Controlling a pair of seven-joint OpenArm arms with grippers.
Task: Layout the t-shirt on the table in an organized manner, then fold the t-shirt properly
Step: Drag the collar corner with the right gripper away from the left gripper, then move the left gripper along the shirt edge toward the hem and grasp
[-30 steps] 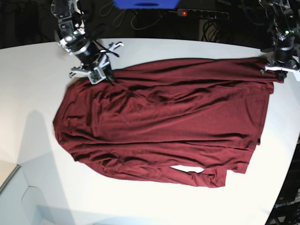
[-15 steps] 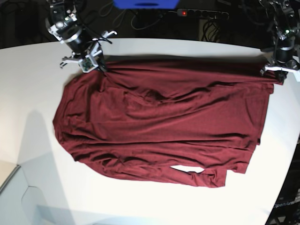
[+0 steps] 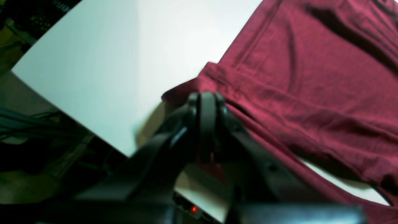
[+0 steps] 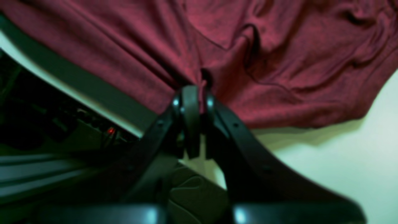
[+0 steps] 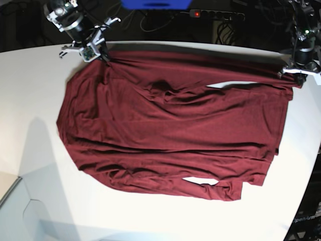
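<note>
The maroon t-shirt (image 5: 170, 125) lies spread across the white table (image 5: 30, 100), wrinkled in its middle. At the base view's far left, my right gripper (image 5: 103, 56) is shut on the shirt's upper corner, near the table's back edge. The right wrist view shows its fingers (image 4: 190, 102) pinching a bunched fold of t-shirt (image 4: 248, 46). At the far right my left gripper (image 5: 296, 75) is shut on the other upper corner. In the left wrist view its closed fingertips (image 3: 206, 105) clamp the t-shirt's (image 3: 311, 77) hem corner above the table (image 3: 108, 62).
Beyond the table's back edge sit a power strip with a red light (image 5: 196, 13), cables and a blue box (image 5: 155, 4). The table's curved edge runs close by both grippers. A small gap of white table (image 5: 200, 181) shows near the shirt's lower hem.
My right gripper has pulled its shirt corner up and to the left toward the back edge, stretching the top edge taut. The left gripper has stayed put.
</note>
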